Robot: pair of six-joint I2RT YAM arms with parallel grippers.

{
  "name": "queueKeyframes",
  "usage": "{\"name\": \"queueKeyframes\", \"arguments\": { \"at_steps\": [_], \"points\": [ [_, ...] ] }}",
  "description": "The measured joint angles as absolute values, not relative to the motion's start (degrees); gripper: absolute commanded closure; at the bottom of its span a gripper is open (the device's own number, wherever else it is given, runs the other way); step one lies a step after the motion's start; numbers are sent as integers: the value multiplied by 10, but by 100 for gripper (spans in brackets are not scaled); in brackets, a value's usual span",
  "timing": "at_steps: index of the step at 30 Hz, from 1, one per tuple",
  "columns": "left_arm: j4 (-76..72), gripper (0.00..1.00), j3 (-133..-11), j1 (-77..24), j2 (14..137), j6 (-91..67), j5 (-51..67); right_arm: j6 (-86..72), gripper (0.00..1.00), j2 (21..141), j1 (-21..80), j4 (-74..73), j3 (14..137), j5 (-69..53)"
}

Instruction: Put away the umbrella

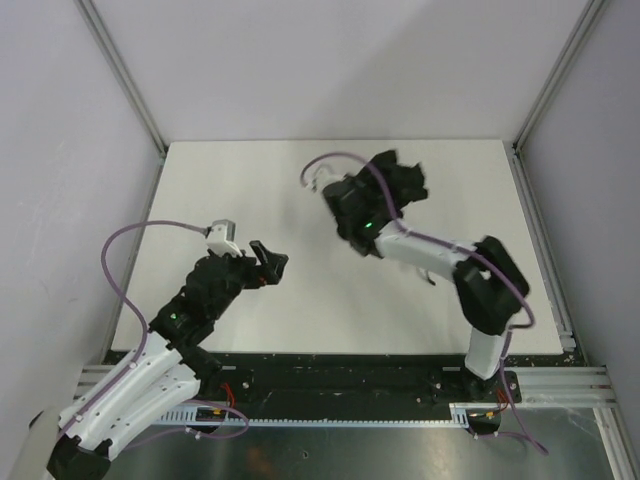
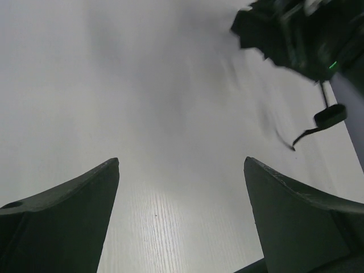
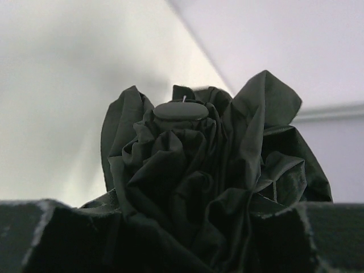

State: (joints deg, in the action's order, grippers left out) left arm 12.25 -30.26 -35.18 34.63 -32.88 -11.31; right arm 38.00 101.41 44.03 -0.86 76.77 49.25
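Note:
The umbrella (image 1: 404, 178) is a bunched black fabric bundle held above the far middle of the white table (image 1: 300, 310). In the right wrist view its crumpled folds (image 3: 187, 170) fill the lower middle of the frame, with the small round cap (image 3: 181, 110) at the top. My right gripper (image 1: 382, 196) (image 3: 182, 227) is shut on the umbrella, with fabric pressed between both fingers. My left gripper (image 1: 270, 262) (image 2: 182, 170) stands open over bare table, well to the left of the umbrella and apart from it. In the left wrist view the umbrella (image 2: 284, 31) and its thin strap (image 2: 318, 122) show at the top right.
Pale walls and aluminium frame posts (image 1: 125, 75) close in the table on the left, right and back. A purple cable (image 1: 130, 240) loops off the left arm. The black front rail (image 1: 340, 375) carries both arm bases.

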Motion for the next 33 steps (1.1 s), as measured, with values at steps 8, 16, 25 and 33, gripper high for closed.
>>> {"name": "queueKeyframes", "arguments": {
  "at_steps": [8, 16, 25, 33],
  "points": [
    [131, 12, -242, -349, 304, -423, -148, 298, 100, 1161, 589, -71, 757, 396],
    [140, 20, -205, -347, 262, -491, -177, 210, 100, 1161, 574, -183, 772, 204],
    [141, 4, -197, -346, 326, -569, -166, 167, 100, 1155, 469, -205, 782, -103],
    [30, 1, -196, -302, 488, -665, -58, 136, 100, 1178, 421, -199, 788, -303]
  ]
}}
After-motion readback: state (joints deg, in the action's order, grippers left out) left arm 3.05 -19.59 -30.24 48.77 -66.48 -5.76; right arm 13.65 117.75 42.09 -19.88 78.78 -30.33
